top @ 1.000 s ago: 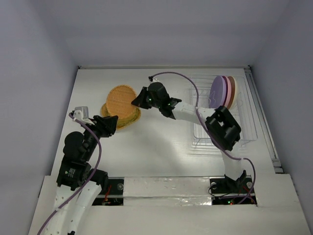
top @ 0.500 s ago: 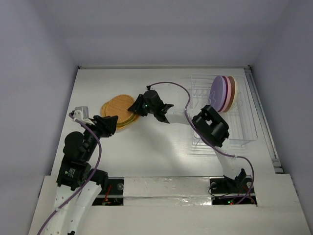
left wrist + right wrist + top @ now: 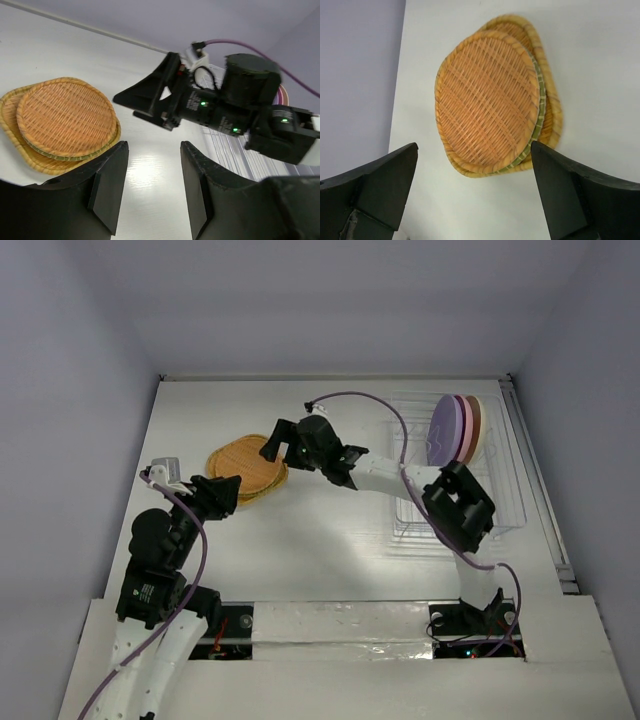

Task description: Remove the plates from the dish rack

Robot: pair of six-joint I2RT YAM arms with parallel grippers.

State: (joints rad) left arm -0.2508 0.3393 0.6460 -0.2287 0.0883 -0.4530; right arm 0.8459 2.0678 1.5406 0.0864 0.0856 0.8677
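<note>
A stack of orange-yellow woven plates (image 3: pixel 246 468) lies flat on the white table, left of centre; it also shows as plates (image 3: pixel 62 120) in the left wrist view and plates (image 3: pixel 490 97) in the right wrist view. My right gripper (image 3: pixel 279 441) hovers just right of the stack, open, nothing between its fingers (image 3: pixel 380 185). My left gripper (image 3: pixel 228 491) sits at the stack's near-left edge, jaws apart and empty (image 3: pixel 153 147). In the dish rack (image 3: pixel 505 512) at the right stand a lavender plate (image 3: pixel 446 428), a pink one and a darker one (image 3: pixel 474 425), upright on edge.
Grey-violet walls enclose the table on three sides. The right arm (image 3: pixel 225 110) stretches across the middle from the rack side, trailing a purple cable (image 3: pixel 385 415). The table's raised edge (image 3: pixel 535 470) runs along the right of the rack.
The right gripper brought the tilted woven plate down flat onto the stack, opened wide and let it go, then drew back slightly. The left arm held still.
</note>
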